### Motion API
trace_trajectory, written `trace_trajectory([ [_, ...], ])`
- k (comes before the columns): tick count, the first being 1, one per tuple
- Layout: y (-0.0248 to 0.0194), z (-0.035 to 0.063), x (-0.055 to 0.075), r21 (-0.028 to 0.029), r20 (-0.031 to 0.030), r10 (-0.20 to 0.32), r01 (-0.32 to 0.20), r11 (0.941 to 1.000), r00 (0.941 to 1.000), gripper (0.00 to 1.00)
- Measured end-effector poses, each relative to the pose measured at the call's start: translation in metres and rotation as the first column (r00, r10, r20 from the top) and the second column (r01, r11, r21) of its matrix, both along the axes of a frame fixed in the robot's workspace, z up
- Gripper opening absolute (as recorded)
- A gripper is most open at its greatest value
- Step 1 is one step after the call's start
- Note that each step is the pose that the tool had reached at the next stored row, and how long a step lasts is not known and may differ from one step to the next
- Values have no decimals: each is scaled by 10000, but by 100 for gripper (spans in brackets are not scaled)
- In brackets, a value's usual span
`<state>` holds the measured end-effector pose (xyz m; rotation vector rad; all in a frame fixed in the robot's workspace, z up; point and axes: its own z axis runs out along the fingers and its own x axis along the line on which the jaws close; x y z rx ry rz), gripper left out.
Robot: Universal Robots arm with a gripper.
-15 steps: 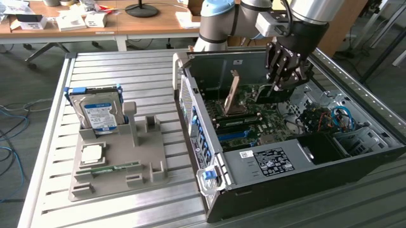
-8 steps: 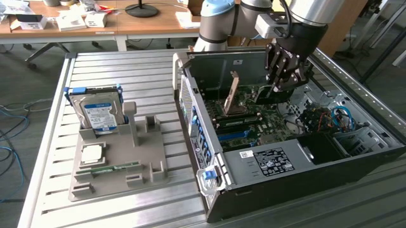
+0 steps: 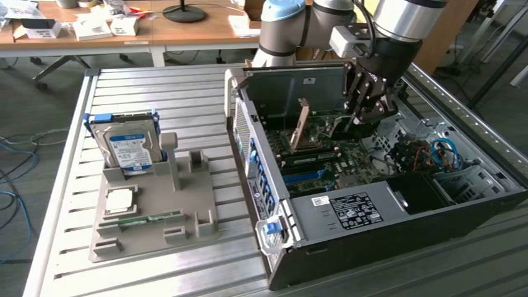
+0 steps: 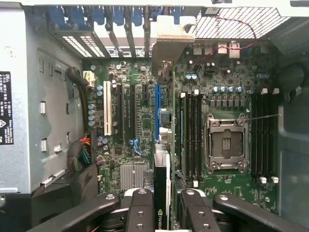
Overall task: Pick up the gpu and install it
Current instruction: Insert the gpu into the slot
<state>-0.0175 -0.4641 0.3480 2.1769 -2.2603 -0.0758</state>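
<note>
Over the motherboard (image 4: 145,125), the end effector (image 4: 164,209) is clamped on the gpu (image 4: 161,186), card edge-on between its fingers (image 4: 140,212), long axis in line with the blue slot (image 4: 157,108).

From my desk: arm (image 3: 404,15) is silver-grey tubing w/ light-blue joint caps (image 3: 285,12). A black cable (image 3: 363,21) runs by a pale grey box (image 3: 350,40) at the wrist. Below that, the gripper (image 3: 363,117) is all black, w/ chunky linkage fingers (image 4: 140,208) and round silver pin heads on each link.
</note>
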Motion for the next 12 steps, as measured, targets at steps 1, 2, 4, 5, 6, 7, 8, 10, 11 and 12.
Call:
trace_trajectory([
  [1,0,-14,0,0,0,0,0,10000,10000,26],
  [2,0,-28,0,-1,-1,0,0,10000,10000,26],
  [4,0,-56,0,-1,0,0,0,10000,10000,26],
  [5,0,-69,0,-1,-1,0,0,10000,10000,26],
  [6,0,-82,0,-1,-1,0,0,10000,10000,26],
  [7,0,-96,0,0,-1,0,0,10000,10000,26],
  [8,0,-110,0,0,-1,0,0,10000,10000,26],
  [10,0,-138,0,-1,-1,0,0,10000,10000,26],
  [11,0,-153,0,0,-1,0,0,10000,10000,26],
  [12,0,-167,0,1,-2,0,0,10000,10000,26],
])
